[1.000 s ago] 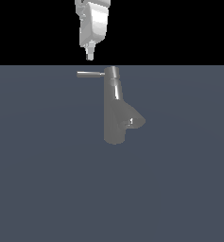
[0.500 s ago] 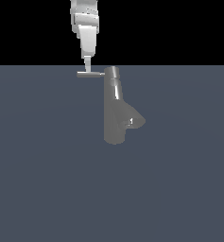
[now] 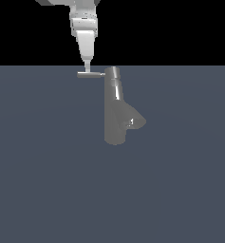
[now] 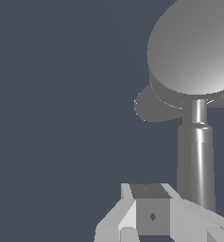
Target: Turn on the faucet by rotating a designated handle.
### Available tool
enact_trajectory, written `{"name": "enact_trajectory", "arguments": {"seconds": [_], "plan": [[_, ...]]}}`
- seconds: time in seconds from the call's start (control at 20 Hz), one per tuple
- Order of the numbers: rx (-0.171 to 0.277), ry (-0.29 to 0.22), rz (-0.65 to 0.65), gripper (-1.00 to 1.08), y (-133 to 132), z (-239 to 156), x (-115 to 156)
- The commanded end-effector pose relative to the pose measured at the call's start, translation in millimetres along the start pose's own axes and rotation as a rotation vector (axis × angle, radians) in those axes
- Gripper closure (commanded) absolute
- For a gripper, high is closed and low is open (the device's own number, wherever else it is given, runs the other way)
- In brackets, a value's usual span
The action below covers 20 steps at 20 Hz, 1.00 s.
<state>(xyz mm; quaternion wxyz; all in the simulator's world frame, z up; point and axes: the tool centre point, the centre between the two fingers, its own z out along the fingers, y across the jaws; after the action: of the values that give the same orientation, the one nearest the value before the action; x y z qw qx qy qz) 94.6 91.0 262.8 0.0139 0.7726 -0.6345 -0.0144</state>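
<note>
The gripper (image 3: 87, 68) hung at twelve o'clock over the handle (image 3: 90, 74) beside the faucet (image 3: 117, 110); its jaw state could not be made out.

The faucet (image 3: 116, 111) is shiny grey metal: a tall round body on the dark floor, widening low down into a short stubby spout that points toward the exterior view's right, with a narrow neck and cap on top. Its handle (image 3: 90, 74), a thin straight grey rod, sticks out level from that cap toward the exterior view's left.
</note>
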Motion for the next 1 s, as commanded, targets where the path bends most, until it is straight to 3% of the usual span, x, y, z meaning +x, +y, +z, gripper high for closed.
{"name": "enact_trajectory", "arguments": {"seconds": [0.0, 0.35, 0.95], "plan": [[-0.003, 0.003, -0.004, 1.08, 0.2, 0.8, -1.1], [-0.040, 0.042, -0.037, 1.08, 0.8, 14.3, -15.1], [-0.029, 0.077, 0.012, 1.08, -10.1, 26.0, -18.9]]}}
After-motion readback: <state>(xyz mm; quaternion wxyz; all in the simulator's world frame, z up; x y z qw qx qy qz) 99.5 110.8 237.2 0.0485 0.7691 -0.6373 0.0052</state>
